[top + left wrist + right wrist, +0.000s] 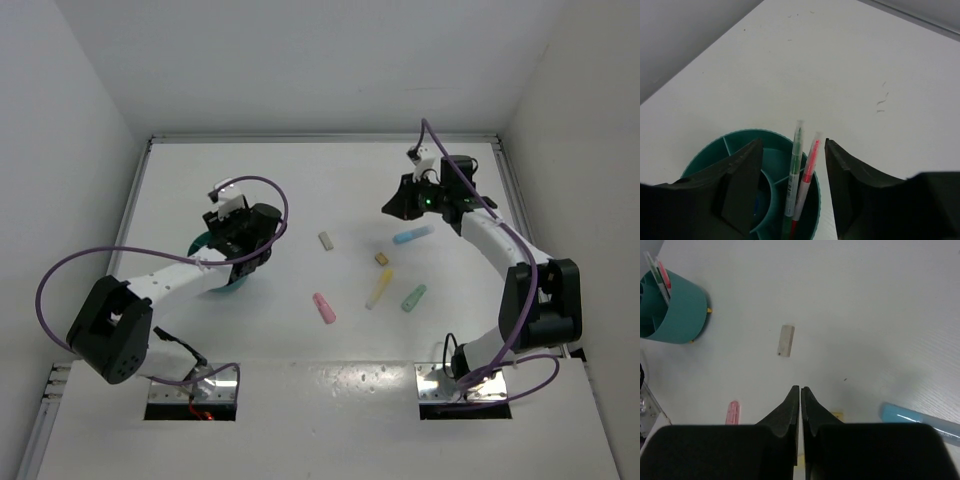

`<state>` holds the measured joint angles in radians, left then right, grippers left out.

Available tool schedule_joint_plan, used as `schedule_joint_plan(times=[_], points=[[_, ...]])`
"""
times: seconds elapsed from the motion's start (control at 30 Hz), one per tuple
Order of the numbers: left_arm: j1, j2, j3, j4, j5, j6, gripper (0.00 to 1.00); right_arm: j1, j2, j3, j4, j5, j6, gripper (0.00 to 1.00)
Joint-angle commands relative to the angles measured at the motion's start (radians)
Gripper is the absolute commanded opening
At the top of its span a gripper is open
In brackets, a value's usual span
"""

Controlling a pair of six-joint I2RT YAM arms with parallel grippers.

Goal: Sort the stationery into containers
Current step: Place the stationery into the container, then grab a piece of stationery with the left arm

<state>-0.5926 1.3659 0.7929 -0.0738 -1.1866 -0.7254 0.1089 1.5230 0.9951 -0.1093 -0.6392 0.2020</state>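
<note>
The dark-teal cup (206, 243) sits under my left gripper (243, 238). In the left wrist view the left gripper (793, 142) is open above the cup (735, 142). A thin green pen (794, 172) and a thin pink pen (808, 167) stand in it between the jaws, untouched. My right gripper (390, 208) is shut and empty above the table (800, 388). On the table lie a blue marker (413, 236), yellow marker (380, 288), green marker (414, 298), pink marker (324, 307), a pale eraser (326, 241) and a small tan eraser (381, 259).
The right wrist view shows the cup (680, 315) at far left, the pale eraser (785, 340) ahead of the fingers, the pink marker (732, 412) and the blue marker (920, 420) at either side. White walls enclose the table on three sides.
</note>
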Motion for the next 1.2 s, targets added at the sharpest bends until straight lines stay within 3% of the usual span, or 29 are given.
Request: schedule_joint_plan(times=[0.0,0.1,0.13,0.17,0.23,0.27,0.3,0.33,0.37,0.4,0.43,0.47,0.53,0.57,0.63,0.73,0.77,0.8,0.87,0.9,1.0,1.17], points=[[0.008,-0.028,-0.006,0.017,-0.005,-0.016,0.59,-0.009,-0.007,-0.003,0.037,-0.031,-0.003,0.05],[-0.001,-0.076,0.006,0.017,0.005,0.006,0.60,-0.009,-0.007,0.020,0.016,-0.043,-0.030,0.26],[-0.015,-0.094,0.015,0.017,0.005,0.029,0.59,-0.009,0.006,0.033,-0.024,-0.043,-0.045,0.41],[-0.024,-0.114,0.041,0.017,0.005,0.043,0.56,-0.009,0.023,0.046,-0.047,-0.034,-0.061,0.47],[-0.071,-0.181,0.078,0.017,0.005,0.105,0.10,-0.009,0.043,0.089,-0.114,-0.004,-0.110,0.53],[-0.084,-0.201,0.124,0.017,0.043,0.136,0.00,-0.009,0.052,0.102,-0.136,0.059,-0.131,0.55],[-0.096,-0.220,0.144,0.017,0.141,0.164,0.00,-0.009,0.072,0.126,-0.154,0.091,-0.169,0.53],[-0.105,-0.235,0.164,0.017,0.225,0.190,0.00,-0.009,0.086,0.137,-0.188,0.122,-0.190,0.40],[-0.105,-0.246,0.181,-0.006,0.330,0.210,0.00,-0.009,0.098,0.164,-0.205,0.197,-0.206,0.00],[-0.105,-0.246,0.222,-0.030,0.523,0.199,0.00,-0.009,0.123,0.177,-0.220,0.222,-0.226,0.00],[-0.105,-0.222,0.251,-0.071,0.609,0.178,0.07,-0.009,0.134,0.188,-0.236,0.240,-0.240,0.00],[-0.105,-0.144,0.287,-0.172,0.681,0.128,0.21,-0.009,0.143,0.198,-0.250,0.272,-0.240,0.01],[-0.119,-0.047,0.383,-0.262,0.804,0.077,0.61,-0.009,0.152,0.208,-0.260,0.298,-0.253,0.29],[-0.137,-0.004,0.400,-0.291,0.824,0.049,0.66,0.000,0.152,0.208,-0.260,0.299,-0.253,0.44],[-0.157,0.093,0.411,-0.300,0.855,-0.029,0.73,0.000,0.152,0.208,-0.260,0.309,-0.253,0.47],[-0.168,0.183,0.448,-0.290,0.869,-0.150,0.73,0.000,0.163,0.208,-0.282,0.294,-0.263,0.43],[-0.168,0.235,0.460,-0.302,0.869,-0.184,0.69,0.000,0.163,0.221,-0.293,0.294,-0.263,0.36],[-0.168,0.258,0.474,-0.311,0.869,-0.225,0.68,0.000,0.163,0.230,-0.312,0.294,-0.263,0.20],[-0.177,0.312,0.506,-0.311,0.869,-0.255,0.68,0.000,0.163,0.231,-0.326,0.270,-0.285,0.11],[-0.177,0.334,0.523,-0.343,0.869,-0.294,0.66,0.000,0.163,0.231,-0.326,0.269,-0.285,0.11],[-0.187,0.436,0.624,-0.421,0.845,-0.318,0.63,0.000,0.140,0.209,-0.316,0.295,-0.296,0.25],[-0.187,0.539,0.681,-0.422,0.835,-0.339,0.57,0.000,0.131,0.200,-0.316,0.315,-0.296,0.26]])
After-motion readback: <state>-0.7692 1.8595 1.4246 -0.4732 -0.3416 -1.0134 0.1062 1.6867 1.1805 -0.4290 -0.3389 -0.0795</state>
